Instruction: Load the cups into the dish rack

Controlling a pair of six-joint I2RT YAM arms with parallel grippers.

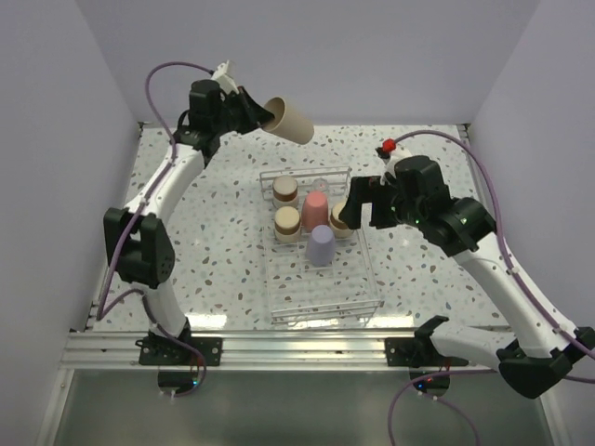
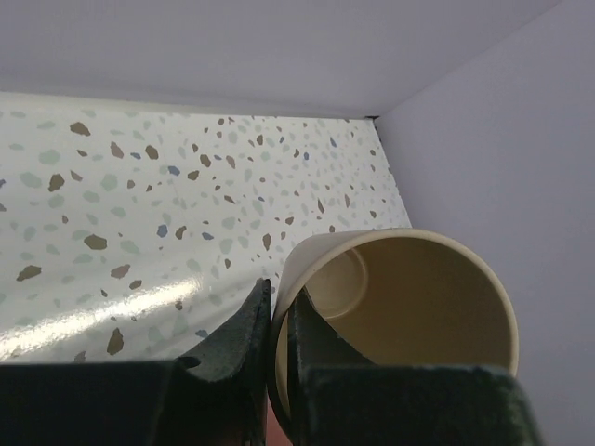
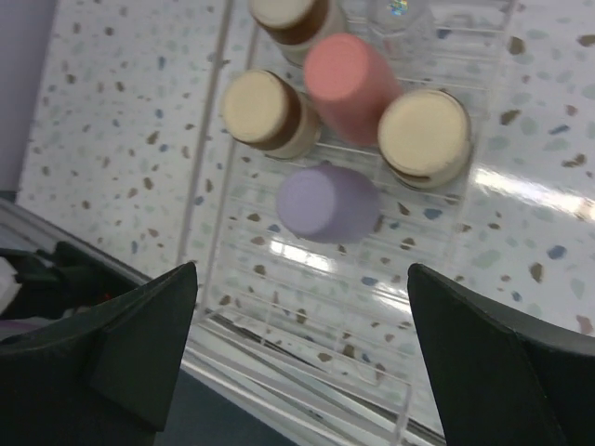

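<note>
Seen from above, the dish rack [image 1: 321,290] lay lengthwise in the middle of the speckled table [image 1: 204,242], and its 6 o'clock half held no cup. Going back from there, the lavender cup [image 1: 321,245] stood upside down near the rack's centre, with the coral-red cup [image 1: 315,211] just behind it at 12 o'clock. Three brown-grey cups [image 1: 287,221] stood base-up around them — two at 10 and 11 o'clock, one at 2 o'clock. A tiny clear cup [image 1: 321,183] sat at the far end, hard to make out. The right gripper [image 3: 302,274] hovered at 3 o'clock of this cluster, jaws spread wide and holding nothing.

Furthest back, at 11 o'clock of the rack and well above the table, the left gripper [image 2: 279,311] carried the beige cup [image 2: 400,316] on its side. Its jaws were nearly closed on the cup's wall at the rim, one finger inside and one outside.

Judged from this, the step in hand was bringing the beige cup to the rack. To do it well, the left arm would need to hand the cup to the right gripper, which could then turn it mouth-down and lower it into the bare near half. Such a thin rim pinch could let the cup swing, so a slow wrist turn seemed wise.
</note>
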